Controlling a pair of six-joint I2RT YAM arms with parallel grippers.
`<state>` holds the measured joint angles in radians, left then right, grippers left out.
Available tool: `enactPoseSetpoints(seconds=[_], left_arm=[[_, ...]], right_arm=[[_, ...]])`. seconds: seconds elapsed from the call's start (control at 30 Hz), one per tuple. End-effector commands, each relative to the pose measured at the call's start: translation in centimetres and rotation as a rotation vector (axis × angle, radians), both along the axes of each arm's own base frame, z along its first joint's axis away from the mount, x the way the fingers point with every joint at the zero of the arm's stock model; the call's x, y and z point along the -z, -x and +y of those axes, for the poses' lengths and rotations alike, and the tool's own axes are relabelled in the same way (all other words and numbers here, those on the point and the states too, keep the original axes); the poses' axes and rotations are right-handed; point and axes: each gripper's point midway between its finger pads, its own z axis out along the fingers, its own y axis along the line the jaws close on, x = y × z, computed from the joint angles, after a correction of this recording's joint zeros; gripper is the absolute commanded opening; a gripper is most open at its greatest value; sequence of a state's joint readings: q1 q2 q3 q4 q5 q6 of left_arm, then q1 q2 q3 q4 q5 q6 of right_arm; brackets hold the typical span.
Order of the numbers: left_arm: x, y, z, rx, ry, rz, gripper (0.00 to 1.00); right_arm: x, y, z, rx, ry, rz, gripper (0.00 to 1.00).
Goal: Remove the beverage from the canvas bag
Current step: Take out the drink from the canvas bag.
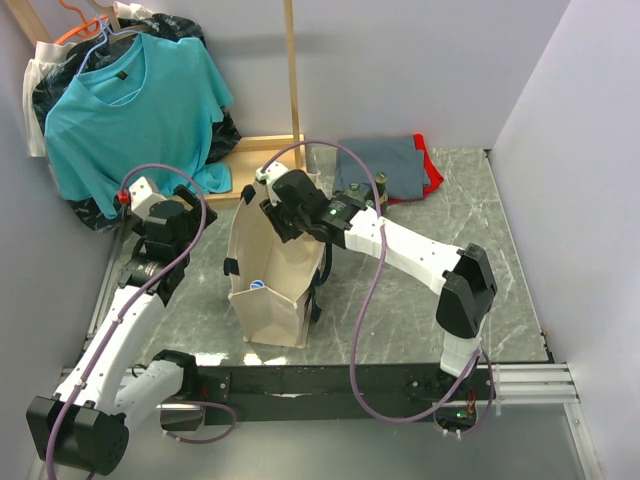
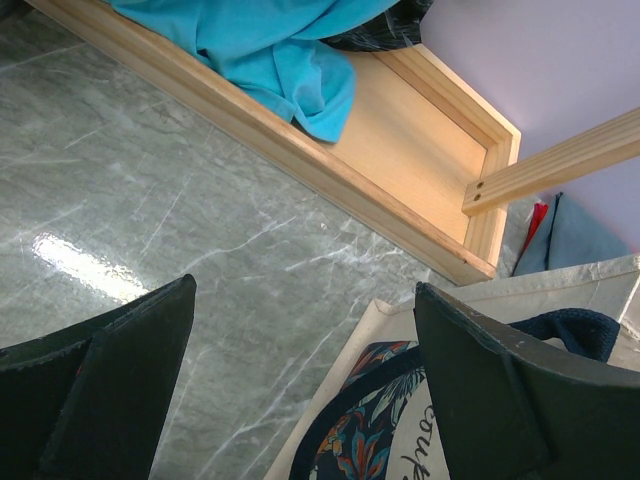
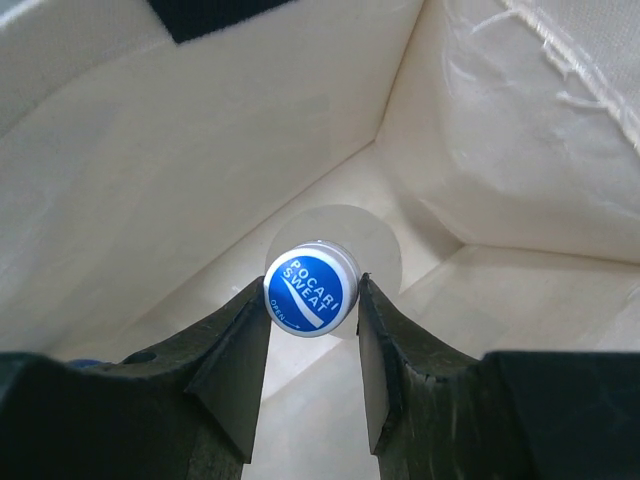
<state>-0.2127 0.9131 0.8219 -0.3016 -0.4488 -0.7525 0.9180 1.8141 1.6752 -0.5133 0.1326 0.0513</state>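
The beige canvas bag (image 1: pixel 262 250) stands open at the table's middle; its printed side (image 2: pixel 372 335) shows in the left wrist view. Inside stands the beverage, a bottle with a blue Pocari Sweat cap (image 3: pixel 311 290), seen from above; another blue cap shows in the top view (image 1: pixel 258 286). My right gripper (image 3: pixel 313 300) reaches down into the bag, and its fingertips (image 3: pixel 250 320) sit against both sides of the cap. The bag's pale inner wall (image 3: pixel 150 150) surrounds it. My left gripper (image 2: pixel 304 290) is open and empty, just left of the bag, above the table (image 1: pixel 183 220).
A wooden rack (image 1: pixel 292 80) stands at the back, with its base frame (image 2: pixel 420 150) near the bag. A teal T-shirt (image 1: pixel 130 100) hangs over a black plastic bag (image 1: pixel 222 135). Grey and red clothes (image 1: pixel 385 165) lie at the back right. Walls close both sides.
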Motion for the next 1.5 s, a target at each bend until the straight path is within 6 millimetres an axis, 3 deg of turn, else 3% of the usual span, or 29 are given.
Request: enactPoseSetpoints(seconds=[0.0, 0.17, 0.33, 0.73, 1.0, 1.07, 1.47], left_arm=[[-0.4, 0.0, 0.3, -0.007, -0.012, -0.020, 0.96], [-0.4, 0.0, 0.3, -0.004, -0.018, -0.019, 0.96], [-0.5, 0.0, 0.3, -0.001, -0.017, -0.022, 0.96], [-0.4, 0.0, 0.2, 0.004, -0.014, -0.020, 0.96], [-0.3, 0.1, 0.2, 0.005, -0.017, -0.021, 0.96], [-0.4, 0.1, 0.3, 0.003, -0.019, -0.022, 0.96], [-0.4, 0.4, 0.4, -0.003, -0.021, -0.024, 0.96]], right_arm=[[-6.4, -2.5, 1.2, 0.037, -0.142, -0.122, 0.45], [-6.0, -3.0, 1.3, 0.061, -0.128, -0.099, 0.58], [-6.1, -3.2, 1.0, 0.073, -0.145, -0.090, 0.63], [-5.7, -3.6, 0.2, 0.110, -0.124, -0.062, 0.64], [-4.5, -3.6, -0.2, 0.118, -0.111, -0.026, 0.68], [-4.3, -3.6, -0.4, 0.133, -0.111, -0.022, 0.73], [-2.1, -2.9, -0.4, 0.121, -0.090, 0.072, 0.73]])
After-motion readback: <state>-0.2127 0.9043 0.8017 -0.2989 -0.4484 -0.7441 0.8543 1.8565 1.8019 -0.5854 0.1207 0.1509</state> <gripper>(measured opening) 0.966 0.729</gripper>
